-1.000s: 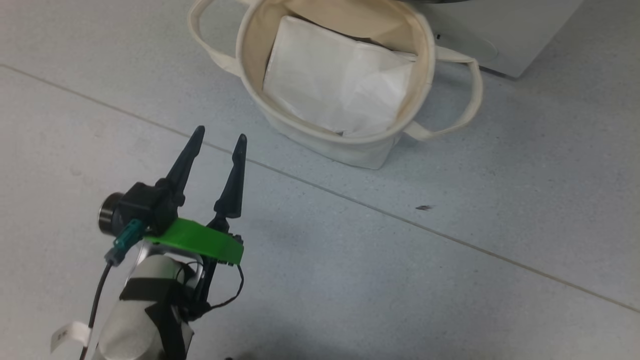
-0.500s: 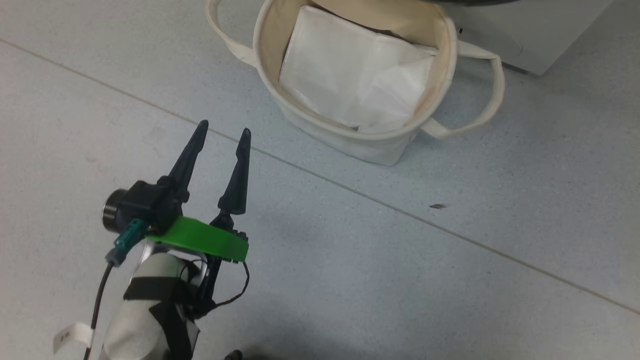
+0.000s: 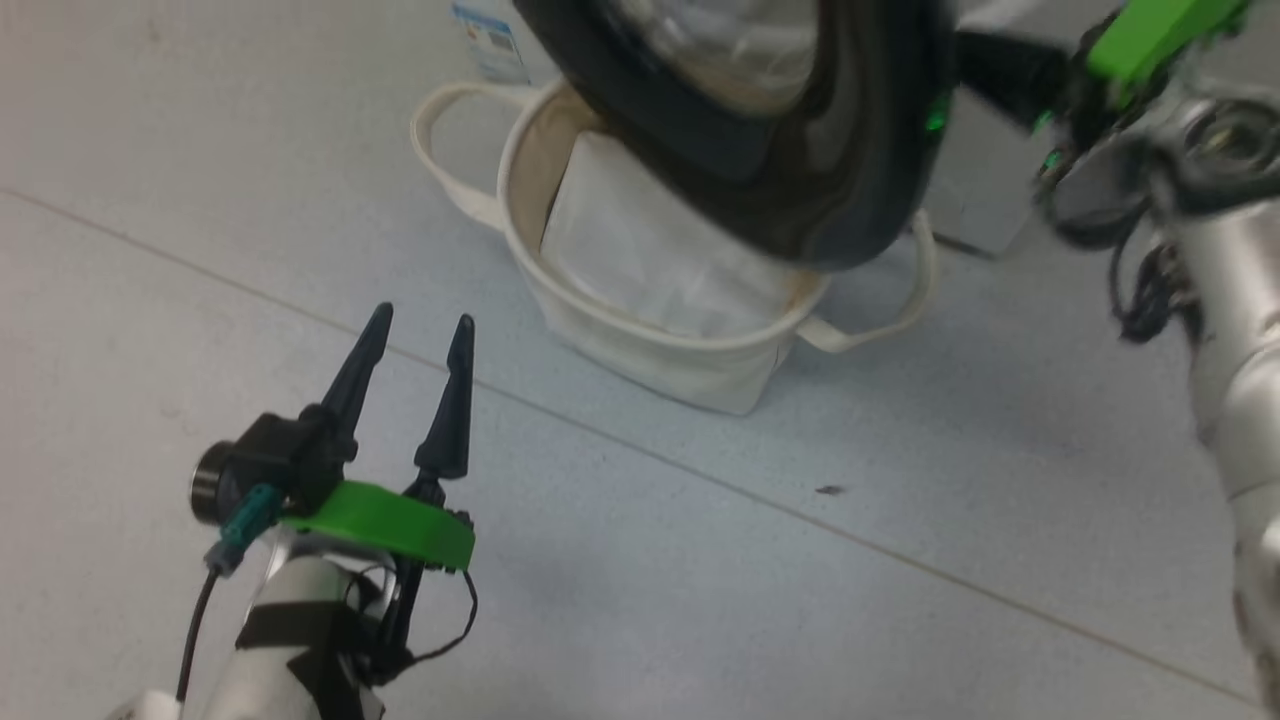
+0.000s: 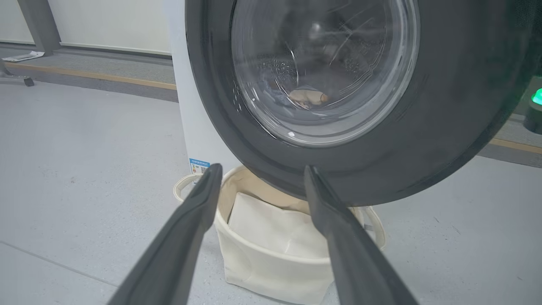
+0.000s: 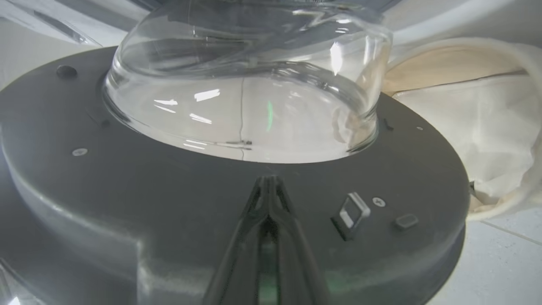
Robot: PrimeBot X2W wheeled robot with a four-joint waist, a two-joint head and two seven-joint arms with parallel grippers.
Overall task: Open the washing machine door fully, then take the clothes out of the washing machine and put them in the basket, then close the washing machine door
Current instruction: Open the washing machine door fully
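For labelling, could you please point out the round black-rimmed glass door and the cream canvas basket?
Round black-rimmed glass door point(image 4: 444, 106): left wrist view, black rim.
Cream canvas basket point(image 4: 271, 271): left wrist view, front wall.

The washing machine door point(image 3: 740, 120) overhangs the basket point(image 3: 640, 350).

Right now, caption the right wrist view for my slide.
Shut right pincer at the open door's inner face, basket beyond.

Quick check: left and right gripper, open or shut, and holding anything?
Left gripper: open, holding nothing.
Right gripper: shut, gripping nothing, tips at the inner side of the washing machine door.
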